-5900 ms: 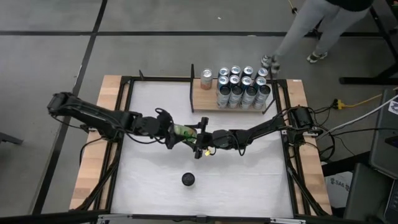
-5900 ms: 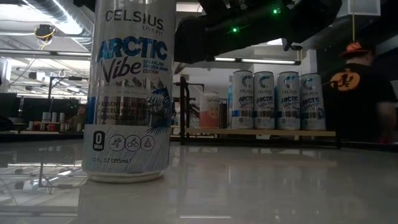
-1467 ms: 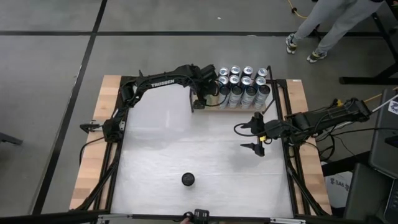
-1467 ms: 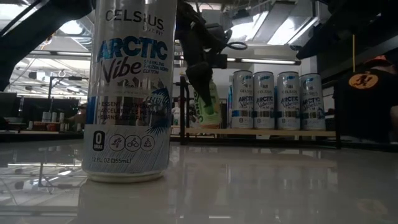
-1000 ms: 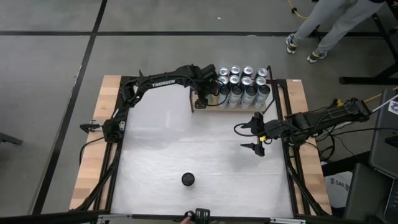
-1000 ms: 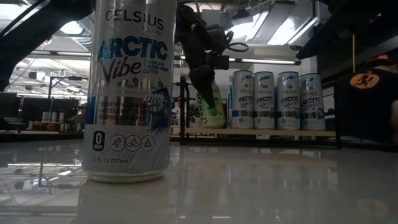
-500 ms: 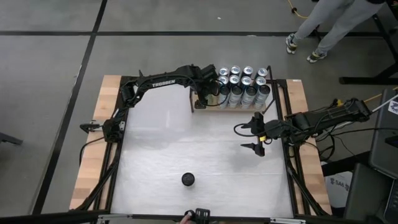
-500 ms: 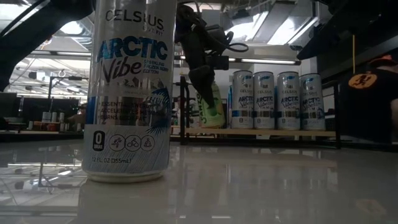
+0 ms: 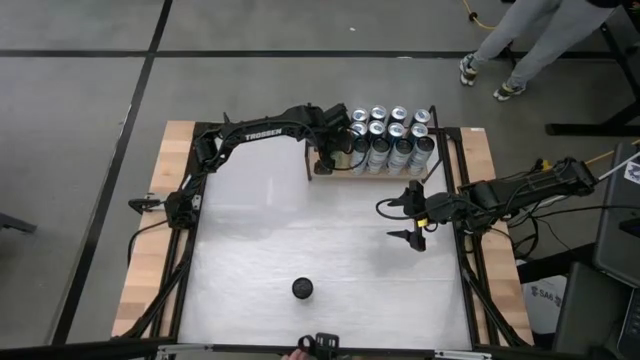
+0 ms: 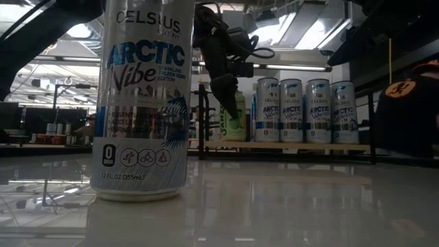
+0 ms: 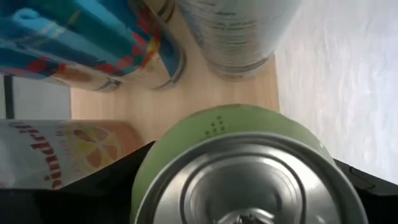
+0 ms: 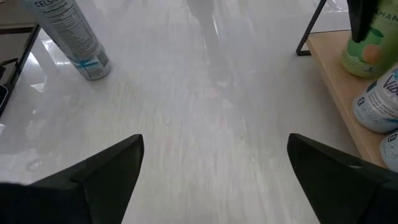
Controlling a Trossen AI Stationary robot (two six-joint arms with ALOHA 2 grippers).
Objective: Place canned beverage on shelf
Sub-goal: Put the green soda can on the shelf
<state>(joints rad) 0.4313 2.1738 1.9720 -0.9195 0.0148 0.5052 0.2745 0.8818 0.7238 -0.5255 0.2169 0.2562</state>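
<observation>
While the left pincer [image 10: 230,103] grips a green can [image 10: 233,123] upright over the shelf [image 10: 329,145], the right pincer [image 9: 414,216] waits wide open above the desk [image 9: 260,250].

The left gripper [image 10: 226,103] hides much of the green can [image 10: 234,122]; the person [image 9: 520,40] is cut off at the edge.

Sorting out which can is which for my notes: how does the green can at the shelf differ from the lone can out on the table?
The green can is held by the left gripper at the shelf, slightly tilted; the lone can stands upright and free on the white table. The green can sits beside other cans, while the lone can stands apart. Its label is white and blue, not green. Both are slim drink cans.
</observation>
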